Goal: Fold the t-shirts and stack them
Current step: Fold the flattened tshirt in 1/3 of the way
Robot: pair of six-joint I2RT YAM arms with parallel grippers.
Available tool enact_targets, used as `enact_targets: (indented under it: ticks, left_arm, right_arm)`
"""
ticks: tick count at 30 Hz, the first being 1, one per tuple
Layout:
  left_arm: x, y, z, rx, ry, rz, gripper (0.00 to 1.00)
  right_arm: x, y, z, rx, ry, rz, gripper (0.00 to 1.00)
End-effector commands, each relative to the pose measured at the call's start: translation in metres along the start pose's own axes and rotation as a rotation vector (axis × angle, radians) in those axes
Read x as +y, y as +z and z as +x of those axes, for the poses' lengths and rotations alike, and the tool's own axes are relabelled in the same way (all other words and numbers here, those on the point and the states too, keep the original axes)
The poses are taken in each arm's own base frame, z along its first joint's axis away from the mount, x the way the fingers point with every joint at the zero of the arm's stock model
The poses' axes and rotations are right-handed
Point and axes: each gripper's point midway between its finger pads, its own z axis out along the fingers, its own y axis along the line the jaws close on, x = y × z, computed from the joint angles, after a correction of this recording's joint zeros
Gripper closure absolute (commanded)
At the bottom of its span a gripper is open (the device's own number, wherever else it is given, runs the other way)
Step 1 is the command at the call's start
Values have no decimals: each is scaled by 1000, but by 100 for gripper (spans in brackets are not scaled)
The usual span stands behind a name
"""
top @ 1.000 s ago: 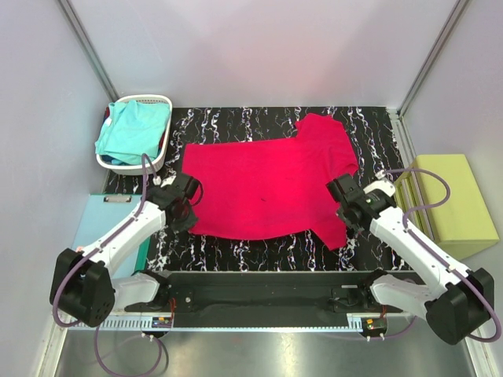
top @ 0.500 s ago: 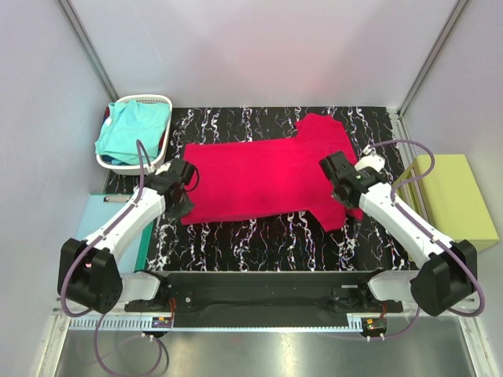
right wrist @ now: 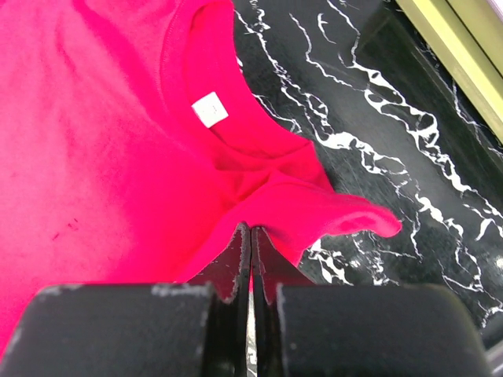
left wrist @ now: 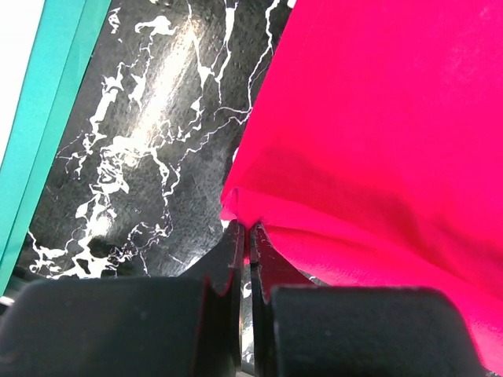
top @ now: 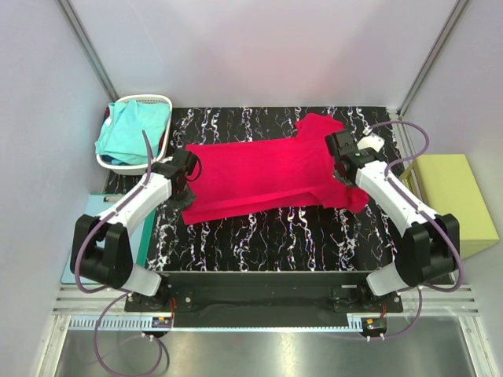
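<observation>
The crimson-red t-shirt [top: 259, 169] lies across the black marbled table [top: 299, 236], with its near part lifted and drawn back over itself. My left gripper [top: 189, 170] is shut on the shirt's left edge. In the left wrist view the cloth [left wrist: 377, 118] bunches at the closed tips of that gripper [left wrist: 245, 229]. My right gripper [top: 338, 154] is shut on the shirt by the collar. In the right wrist view the neck with its white label [right wrist: 210, 109] sits just beyond the pinched fold at the tips [right wrist: 250, 229]. The turquoise t-shirt [top: 132, 129] lies crumpled in the basket.
A white basket [top: 163, 102] stands at the table's back left corner. A yellow-green block [top: 452, 200] sits off the table's right edge. A light-blue mat [top: 88, 228] with a teal strip [left wrist: 43, 118] lies off the left edge. Walls enclose the back and sides.
Both grippers have moved away from the near edge toward the back, each pulling its pinched part of the red t-shirt. The shirt's near half now lies narrower and partly folded over.
</observation>
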Motion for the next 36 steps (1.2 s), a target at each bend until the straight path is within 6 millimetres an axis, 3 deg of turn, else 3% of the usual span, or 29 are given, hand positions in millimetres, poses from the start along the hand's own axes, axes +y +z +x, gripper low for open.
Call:
enact_targets:
  ticks: [1,17,36]
  left_arm:
    - [-7,-3,-19,-48,-8,2,100]
    - [1,24,-23,-16,-20,-72,100]
    - [-1,46,-34,13,-14,-103,98]
  right_arm:
    - [12,5,-19,-48,7,-13,100]
    - [30,54,-1,17,-45,60,100]
    - [52,85,8,44,-77,95,100]
